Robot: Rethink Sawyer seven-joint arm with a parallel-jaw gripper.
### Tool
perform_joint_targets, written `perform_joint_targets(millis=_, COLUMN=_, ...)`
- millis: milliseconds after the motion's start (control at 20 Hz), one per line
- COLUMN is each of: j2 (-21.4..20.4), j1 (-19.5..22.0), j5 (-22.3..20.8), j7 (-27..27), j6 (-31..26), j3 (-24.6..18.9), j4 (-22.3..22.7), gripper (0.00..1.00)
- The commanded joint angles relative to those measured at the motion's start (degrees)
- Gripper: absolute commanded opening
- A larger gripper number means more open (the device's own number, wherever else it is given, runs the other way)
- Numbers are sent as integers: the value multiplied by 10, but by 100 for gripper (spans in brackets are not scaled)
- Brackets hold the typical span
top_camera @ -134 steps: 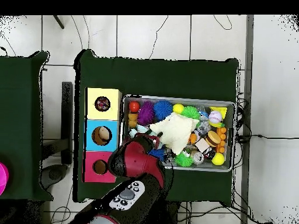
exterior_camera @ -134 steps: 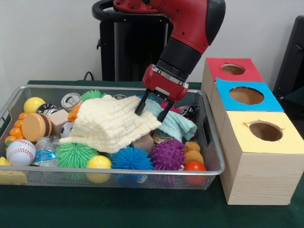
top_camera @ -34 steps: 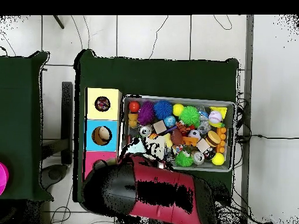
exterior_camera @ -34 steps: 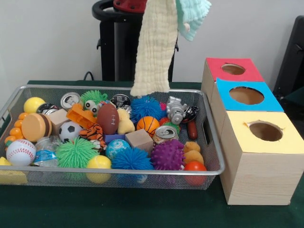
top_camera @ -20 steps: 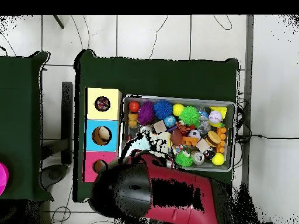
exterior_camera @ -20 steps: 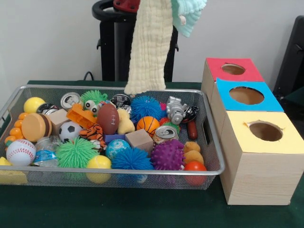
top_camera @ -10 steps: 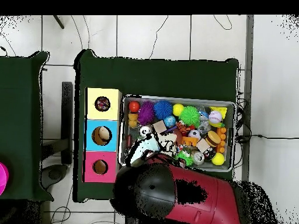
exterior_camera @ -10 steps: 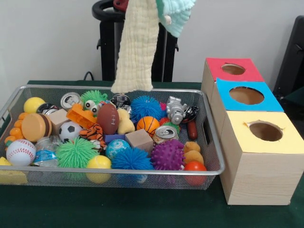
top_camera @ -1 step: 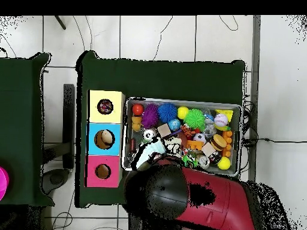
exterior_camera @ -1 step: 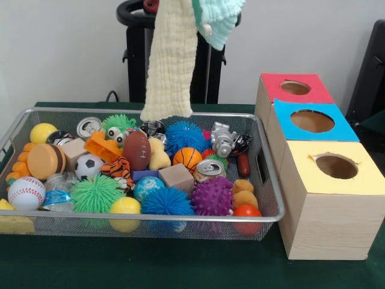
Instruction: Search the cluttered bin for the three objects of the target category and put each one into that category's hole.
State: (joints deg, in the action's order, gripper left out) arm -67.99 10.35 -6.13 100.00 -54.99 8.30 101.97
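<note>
A long cream knitted cloth and a mint cloth hang from above the picture's top edge, over the back of the wire bin. The gripper holding them is out of the front view, and in the overhead view it is hidden under the red arm. Uncovered in the bin lie a football, soccer ball, baseball, small basketball, spiky balls, cans, wooden blocks and toy food. Beside the bin stand the red box, blue box and yellow box, each with a round hole.
A purple spiky ball and a tomato lie near the bin's front corner by the yellow box. A black stand rises behind the bin. Green cloth covers the table.
Both cloths have been lifted off the bin's pile and now hang high. Over the last second they swung slightly left, and the arm moved across the bin's edge in the overhead view.
</note>
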Motion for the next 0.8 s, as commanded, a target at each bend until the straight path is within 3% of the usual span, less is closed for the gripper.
perform_joint_targets(millis=50, j2=-2, j1=19, j5=-6, j7=-106, j6=13, j3=-65, j4=66, gripper=0)
perform_joint_targets(millis=800, j2=-14, j1=33, j5=-14, j7=-100, j6=12, j3=-84, j4=74, gripper=0)
